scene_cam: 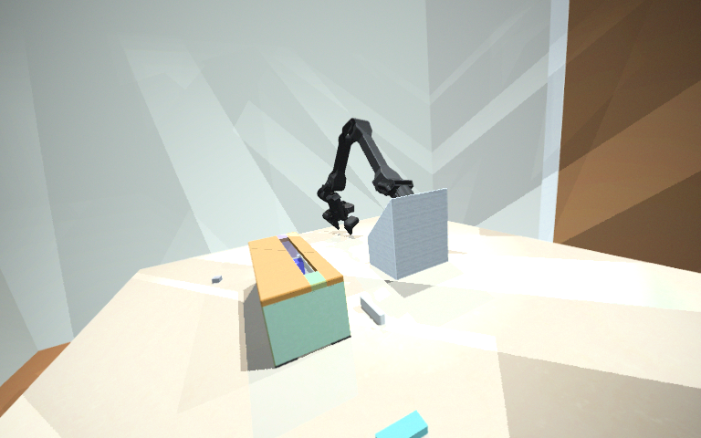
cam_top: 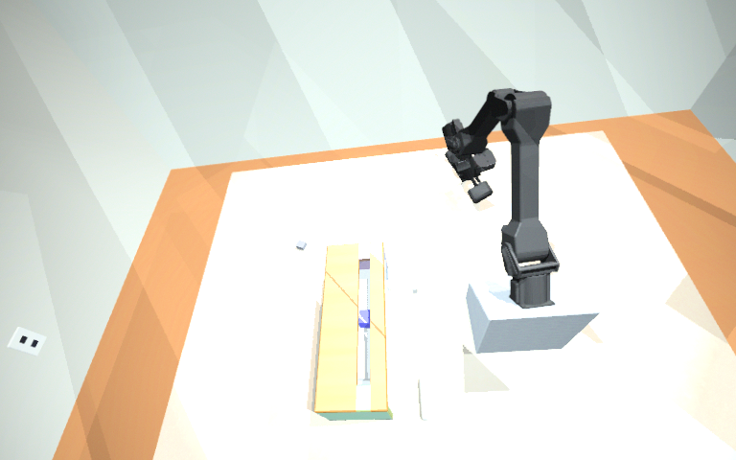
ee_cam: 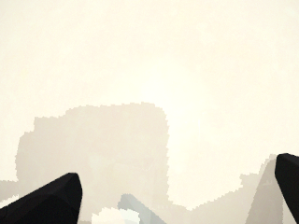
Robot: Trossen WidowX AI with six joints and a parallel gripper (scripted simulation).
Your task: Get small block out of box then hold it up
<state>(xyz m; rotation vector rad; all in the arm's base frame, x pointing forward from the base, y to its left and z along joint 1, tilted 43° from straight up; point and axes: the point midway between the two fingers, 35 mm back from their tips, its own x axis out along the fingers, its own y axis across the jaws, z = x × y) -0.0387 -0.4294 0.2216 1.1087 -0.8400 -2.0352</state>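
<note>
The blue block [cam_top: 364, 318] [scene_cam: 298, 265] sits inside the long box [cam_top: 338, 335] [scene_cam: 309, 319], seen through the slot in its orange top, near the middle of the slot's length. The shelf's ends and the clear front cannot be made out well. My gripper [cam_top: 471, 190] [scene_cam: 344, 229] [ee_cam: 179, 177] is open and empty, pointing down above the table. It is well apart from the box, off the box's far end and to its right in the top view. The wrist view shows only table and shadows between the fingers, no block.
The arm stands on a grey pedestal [cam_top: 537, 333] [scene_cam: 418, 237] right of the box. A pale bar [cam_top: 423, 399] [scene_cam: 371, 309] lies between them, near the box's near end. A small grey piece [cam_top: 301, 244] [scene_cam: 216, 279] lies left of the box. A cyan piece [scene_cam: 402, 425] lies in front.
</note>
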